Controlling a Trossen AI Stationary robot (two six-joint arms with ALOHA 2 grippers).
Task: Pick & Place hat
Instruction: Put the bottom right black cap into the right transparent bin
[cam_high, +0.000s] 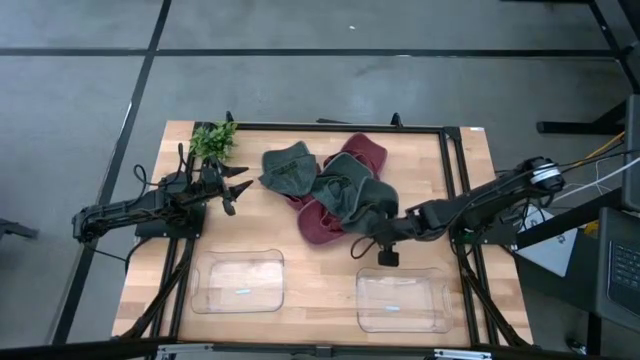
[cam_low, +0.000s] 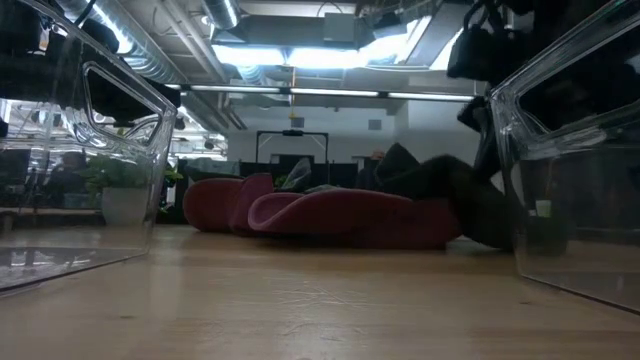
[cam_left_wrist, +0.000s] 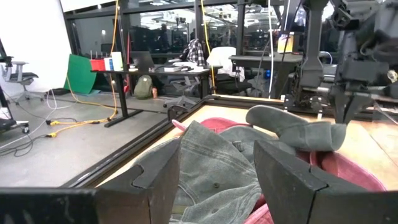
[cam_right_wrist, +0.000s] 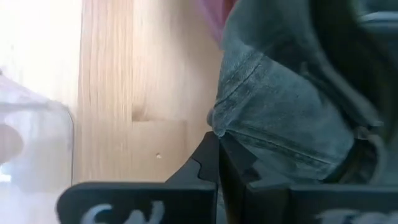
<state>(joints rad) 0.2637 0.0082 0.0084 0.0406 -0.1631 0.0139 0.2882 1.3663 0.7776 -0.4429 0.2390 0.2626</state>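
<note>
Grey-green and maroon hats lie in a pile (cam_high: 335, 190) at the middle of the table. One grey hat (cam_high: 288, 168) rests spread out on the pile's left. My left gripper (cam_high: 235, 190) hovers open just left of it, and the left wrist view shows this hat (cam_left_wrist: 214, 168) straight ahead between the fingers. My right gripper (cam_high: 360, 243) is at the pile's near right edge, shut on another grey hat (cam_high: 355, 200), which lies over the maroon hats (cam_low: 330, 215). My right gripper pinches the grey hat's edge (cam_right_wrist: 217, 127) between its two shut fingers. In the left wrist view the fingers (cam_left_wrist: 346, 112) come down from above onto the hat's raised end (cam_left_wrist: 333, 134). That end is lifted, and the rest of the hat lies on the maroon hats.
Two clear plastic bins stand along the near edge, one on the left (cam_high: 237, 282) and one on the right (cam_high: 402, 300). A small green plant (cam_high: 213, 140) stands at the far left corner. A black frame (cam_high: 440, 130) runs around the table.
</note>
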